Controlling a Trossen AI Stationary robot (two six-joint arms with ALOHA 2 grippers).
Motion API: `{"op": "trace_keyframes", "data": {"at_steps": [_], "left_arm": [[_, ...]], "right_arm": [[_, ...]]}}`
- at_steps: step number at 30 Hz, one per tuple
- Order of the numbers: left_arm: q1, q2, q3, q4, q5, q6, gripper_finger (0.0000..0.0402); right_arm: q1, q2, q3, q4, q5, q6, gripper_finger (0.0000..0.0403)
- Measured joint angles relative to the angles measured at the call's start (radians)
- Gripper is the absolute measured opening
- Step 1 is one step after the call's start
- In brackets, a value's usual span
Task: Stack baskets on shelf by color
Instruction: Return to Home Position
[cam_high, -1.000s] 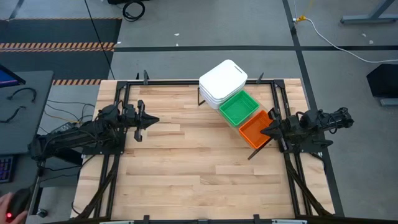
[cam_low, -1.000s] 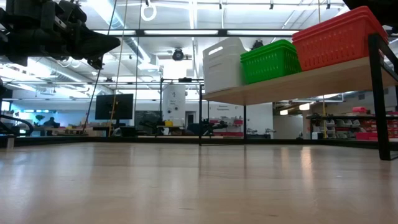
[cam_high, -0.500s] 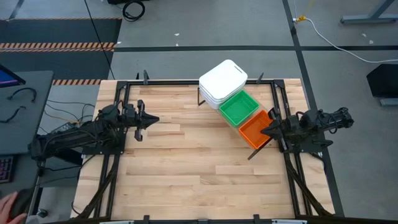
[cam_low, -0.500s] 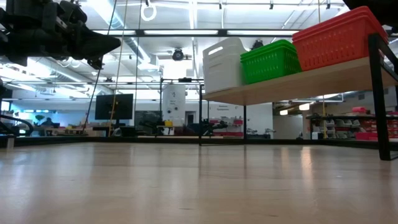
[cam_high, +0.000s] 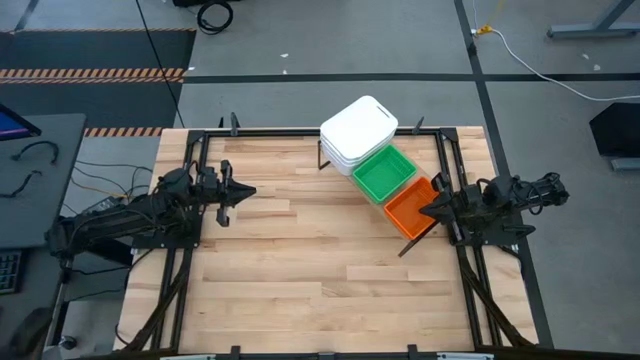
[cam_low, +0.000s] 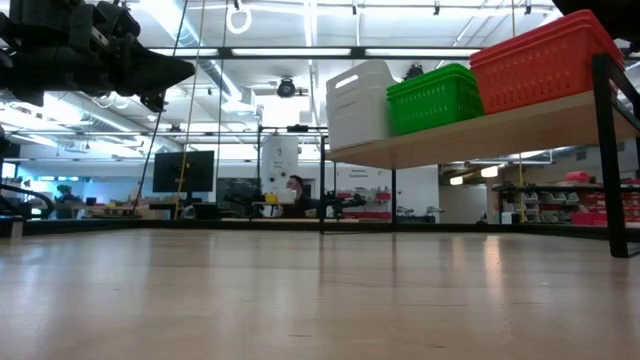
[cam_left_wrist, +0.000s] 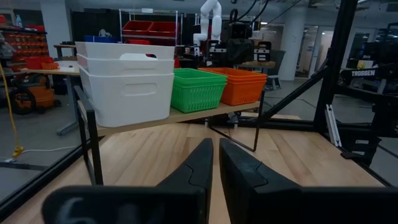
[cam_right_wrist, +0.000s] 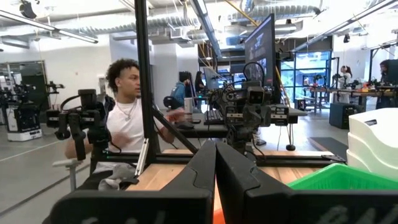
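Observation:
The slanted plywood shelf (cam_high: 408, 243) stands at the table's far right, on a thin black frame. On it sit three piles of baskets: white (cam_high: 358, 130), green (cam_high: 384, 173) and orange (cam_high: 409, 209). The left wrist view shows the white (cam_left_wrist: 127, 87), green (cam_left_wrist: 198, 87) and orange (cam_left_wrist: 242, 84) piles side by side. My left gripper (cam_high: 250, 194) hovers shut over the table's left side, pointing right. My right gripper (cam_high: 423, 211) is shut, over the right part of the orange pile, pointing left; whether it touches the pile cannot be told.
A black metal frame (cam_high: 300, 131) runs along the table's edges. The wooden tabletop (cam_high: 300, 270) lies bare between the arms and toward the near edge. Beyond the table, a seated person (cam_right_wrist: 127, 124) shows in the right wrist view.

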Motion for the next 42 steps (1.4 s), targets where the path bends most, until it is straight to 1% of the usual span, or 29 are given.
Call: {"op": "trace_keyframes", "data": {"at_steps": [11,20,31,42], "left_arm": [[0.000,0.000,0.000,0.000,0.000,0.000,0.0023],[0.000,0.000,0.000,0.000,0.000,0.000,0.0036],[0.000,0.000,0.000,0.000,0.000,0.000,0.0023],[0.000,0.000,0.000,0.000,0.000,0.000,0.0036]], "right_arm": [[0.000,0.000,0.000,0.000,0.000,0.000,0.0018],[0.000,0.000,0.000,0.000,0.000,0.000,0.0018],[0.000,0.000,-0.001,0.000,0.000,0.000,0.0018],[0.000,0.000,-0.001,0.000,0.000,0.000,0.0018]]}}
